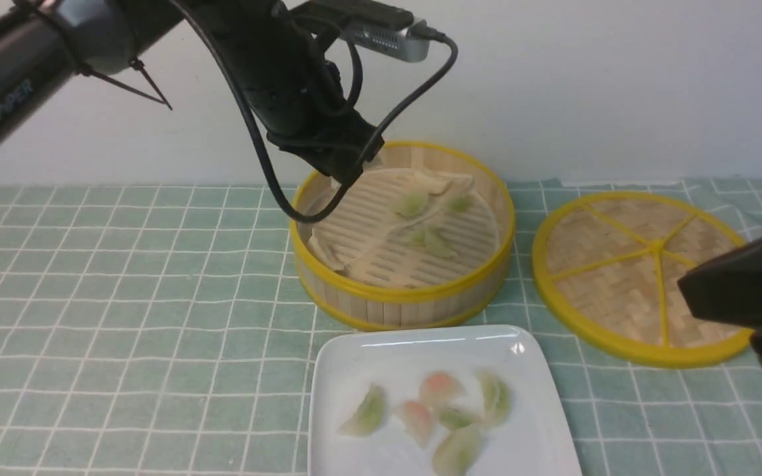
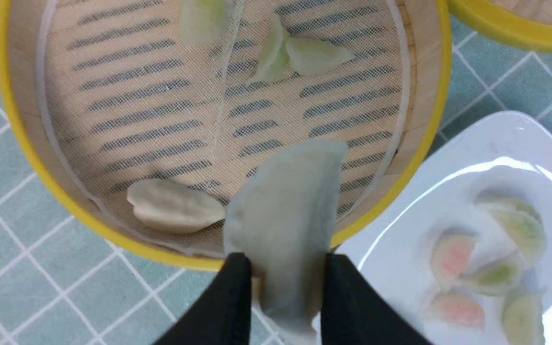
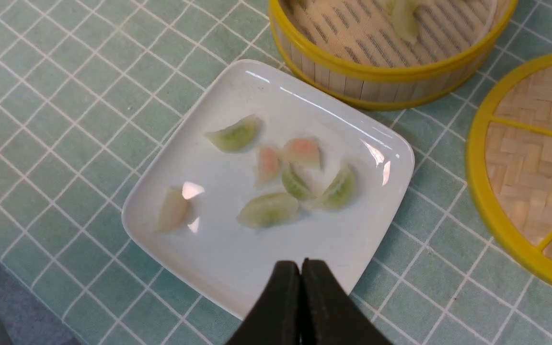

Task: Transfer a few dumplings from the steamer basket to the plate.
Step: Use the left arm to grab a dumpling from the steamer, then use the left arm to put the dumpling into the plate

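The steamer basket (image 1: 401, 294) stands at the back centre and holds several pale green dumplings (image 1: 435, 243) on a mesh liner. My left gripper (image 1: 351, 175) hangs over the basket's front left rim, shut on a pale greyish dumpling (image 2: 288, 215) held above the basket's wall (image 2: 27, 139). A cream dumpling (image 2: 170, 206) lies just inside that wall. The white plate (image 1: 421, 344) sits in front of the basket with several green and pink dumplings (image 1: 440, 387) on it. My right gripper (image 3: 301, 263) is shut and empty to the right of the plate.
A flat woven disc with a yellow rim and spokes (image 1: 626, 264) lies right of the basket, with my right arm over its near right part. A green checked cloth (image 1: 123, 297) covers the table. A white wall stands close behind the basket.
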Tool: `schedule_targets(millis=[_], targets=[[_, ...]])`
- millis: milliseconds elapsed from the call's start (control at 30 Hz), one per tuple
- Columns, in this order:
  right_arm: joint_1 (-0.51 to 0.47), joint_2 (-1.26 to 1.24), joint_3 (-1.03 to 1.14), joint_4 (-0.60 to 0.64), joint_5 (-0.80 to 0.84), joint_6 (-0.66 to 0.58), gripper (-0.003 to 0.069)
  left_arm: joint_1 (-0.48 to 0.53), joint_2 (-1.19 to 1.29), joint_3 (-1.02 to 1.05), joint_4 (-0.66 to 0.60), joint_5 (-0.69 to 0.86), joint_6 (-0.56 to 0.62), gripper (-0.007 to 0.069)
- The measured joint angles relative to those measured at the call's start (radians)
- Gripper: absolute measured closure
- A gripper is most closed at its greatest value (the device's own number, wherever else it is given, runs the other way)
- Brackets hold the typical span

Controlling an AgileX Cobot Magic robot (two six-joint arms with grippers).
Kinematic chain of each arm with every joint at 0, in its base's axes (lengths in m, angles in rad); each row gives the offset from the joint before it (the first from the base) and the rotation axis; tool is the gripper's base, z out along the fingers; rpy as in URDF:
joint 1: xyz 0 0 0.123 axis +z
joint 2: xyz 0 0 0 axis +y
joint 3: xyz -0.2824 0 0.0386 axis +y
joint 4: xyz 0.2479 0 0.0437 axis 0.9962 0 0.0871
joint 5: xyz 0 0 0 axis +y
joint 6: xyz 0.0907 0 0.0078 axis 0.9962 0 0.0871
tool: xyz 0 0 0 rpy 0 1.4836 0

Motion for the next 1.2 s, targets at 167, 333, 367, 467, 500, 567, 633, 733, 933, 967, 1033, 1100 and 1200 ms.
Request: schedule_targets(millis=[167, 333, 367, 467, 500, 567, 633, 733, 933, 967, 1033, 1100, 1200], targets=[[0.0, 0.0, 0.0, 0.001, -0.011, -0.001, 0.0673, -0.013, -0.095, 0.201, -0.054, -0.003, -0.028, 0.0461], [0.0, 0.0, 0.0, 0.003, -0.014, -0.004, 0.0673, -0.108, -0.135, 0.431, -0.065, -0.007, -0.025, 0.0461], [0.0, 0.0, 0.0, 0.003, -0.014, -0.004, 0.0673, -0.136, -0.132, 0.474, -0.065, -0.017, -0.018, 0.0461], [0.0, 0.0, 0.0, 0.003, -0.014, -0.004, 0.0673, -0.212, -0.1, 0.567, -0.066, -0.073, -0.009, 0.0461], [0.0, 0.0, 0.0, 0.003, -0.014, -0.004, 0.0673, -0.229, -0.088, 0.577, -0.066, -0.084, -0.009, 0.0461], [0.0, 0.0, 0.0, 0.003, -0.014, -0.004, 0.0673, -0.248, -0.061, 0.586, -0.066, -0.093, -0.009, 0.0461], [0.0, 0.0, 0.0, 0.003, -0.014, -0.004, 0.0673, -0.258, -0.044, 0.589, -0.067, -0.1, -0.01, 0.0461], [0.0, 0.0, 0.0, 0.0, -0.015, -0.004, 0.0673, -0.264, -0.021, 0.589, -0.069, -0.116, -0.012, 0.0442], [0.0, -0.019, 0.0, -0.028, -0.016, 0.034, 0.0673, -0.264, -0.02, 0.577, -0.066, -0.114, -0.017, 0.0228], [0.0, -0.041, 0.0, -0.048, -0.016, 0.056, 0.0673, -0.264, -0.02, 0.563, -0.064, -0.101, -0.02, 0.0178], [0.0, -0.084, 0.001, -0.09, -0.02, 0.086, 0.0673, -0.264, -0.022, 0.533, -0.054, -0.062, -0.03, 0.0157], [0.0, -0.17, 0.023, -0.135, -0.068, 0.127, 0.0673, -0.264, -0.048, 0.502, -0.031, -0.044, -0.048, 0.0215], [0.0, -0.293, 0.11, -0.17, -0.199, 0.15, 0.0673, -0.264, -0.128, 0.499, 0.016, -0.033, -0.069, 0.04]])
